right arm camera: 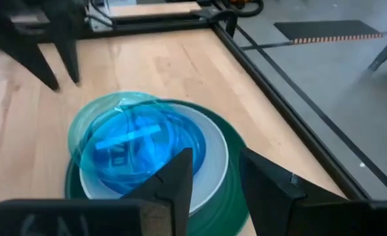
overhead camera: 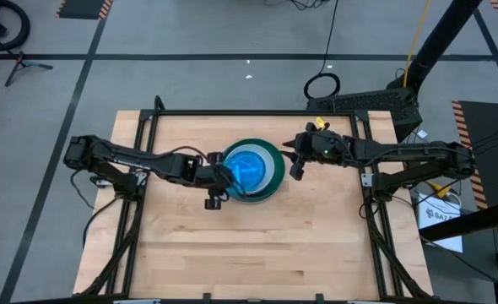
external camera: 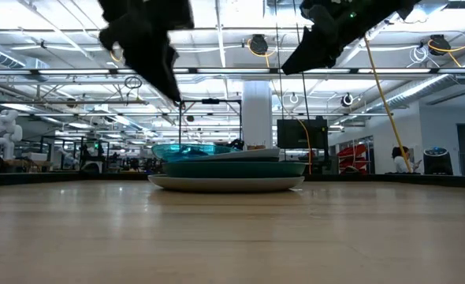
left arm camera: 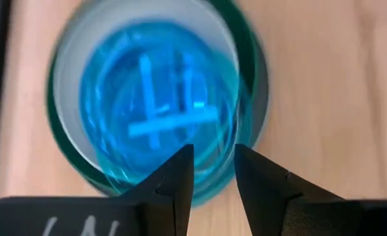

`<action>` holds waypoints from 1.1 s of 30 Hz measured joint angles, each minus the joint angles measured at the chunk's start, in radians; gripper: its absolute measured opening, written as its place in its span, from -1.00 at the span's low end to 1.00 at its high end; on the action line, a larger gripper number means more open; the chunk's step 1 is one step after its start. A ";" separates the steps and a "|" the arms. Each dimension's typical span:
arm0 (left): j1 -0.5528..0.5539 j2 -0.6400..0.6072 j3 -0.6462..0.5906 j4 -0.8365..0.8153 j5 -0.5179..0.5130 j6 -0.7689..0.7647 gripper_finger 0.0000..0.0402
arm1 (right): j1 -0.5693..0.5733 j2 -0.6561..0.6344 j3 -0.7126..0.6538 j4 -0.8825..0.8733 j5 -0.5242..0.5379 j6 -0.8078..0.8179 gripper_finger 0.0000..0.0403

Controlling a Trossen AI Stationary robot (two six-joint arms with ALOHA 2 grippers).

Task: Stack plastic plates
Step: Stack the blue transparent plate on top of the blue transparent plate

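The plastic plates stand in one stack (overhead camera: 251,169) in the middle of the table. Bright blue see-through plates (right arm camera: 131,147) lie on top, off-centre toward the left arm, on a pale plate (right arm camera: 210,157) and a dark green one (right arm camera: 236,180). In the low view a pale bottom plate (external camera: 226,184) rests on the wood. My left gripper (left arm camera: 213,160) hangs open above the stack's left edge and touches nothing. My right gripper (right arm camera: 213,164) hangs open above the stack's right side, also clear of it.
A black metal frame (overhead camera: 257,112) runs round the wooden table (overhead camera: 257,245). Bare wood lies between the stack and the table's near edge. Cables and a stand (overhead camera: 323,84) lie on the floor beyond the far edge.
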 joint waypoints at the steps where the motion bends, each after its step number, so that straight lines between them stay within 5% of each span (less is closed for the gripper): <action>1: 0.009 0.000 -0.028 0.013 0.003 0.012 -0.41 | 0.000 0.000 0.000 0.006 0.001 0.001 -0.42; 7: 0.080 0.000 -0.176 0.197 0.016 0.047 -0.41 | 0.000 0.000 0.000 0.010 0.001 0.009 -0.42; 14: 0.156 0.011 -0.188 0.254 0.087 0.039 -0.41 | 0.000 0.000 0.000 0.010 0.002 0.002 -0.42; 21: 0.150 -0.005 -0.170 -0.014 0.045 0.003 -0.41 | 0.000 0.000 0.000 0.009 0.002 -0.002 -0.42; 33: 0.155 -0.006 -0.087 -0.096 0.037 0.048 -0.41 | 0.000 0.000 0.000 0.009 0.003 -0.017 -0.42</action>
